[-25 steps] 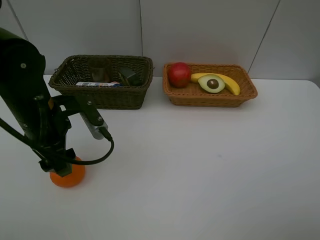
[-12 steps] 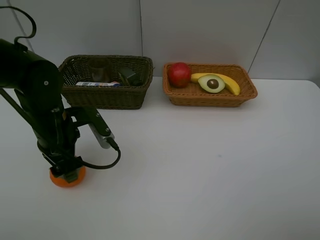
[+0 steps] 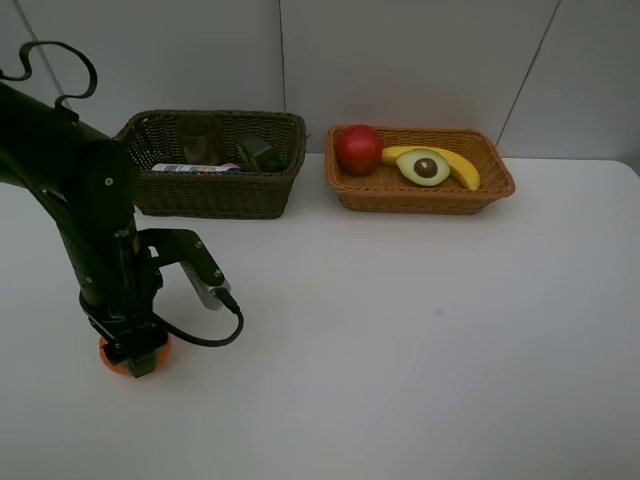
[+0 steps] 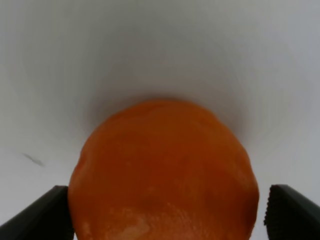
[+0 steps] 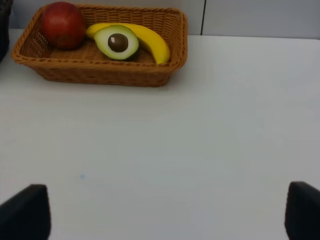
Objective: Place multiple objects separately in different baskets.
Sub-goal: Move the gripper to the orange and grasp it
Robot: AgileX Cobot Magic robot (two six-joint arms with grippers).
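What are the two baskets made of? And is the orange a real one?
Both look woven wicker: the dark basket olive-brown, the orange-tan basket lighter, with weave ribs on their walls. The orange looks smooth and waxy with faint dimples, maybe plastic; I can't tell for sure.

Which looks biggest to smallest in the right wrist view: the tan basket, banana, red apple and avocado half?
1. Tan basket, by far.
2. Banana, partly hidden by the avocado half.
3. Red apple and avocado half look about alike; I would not rank them.
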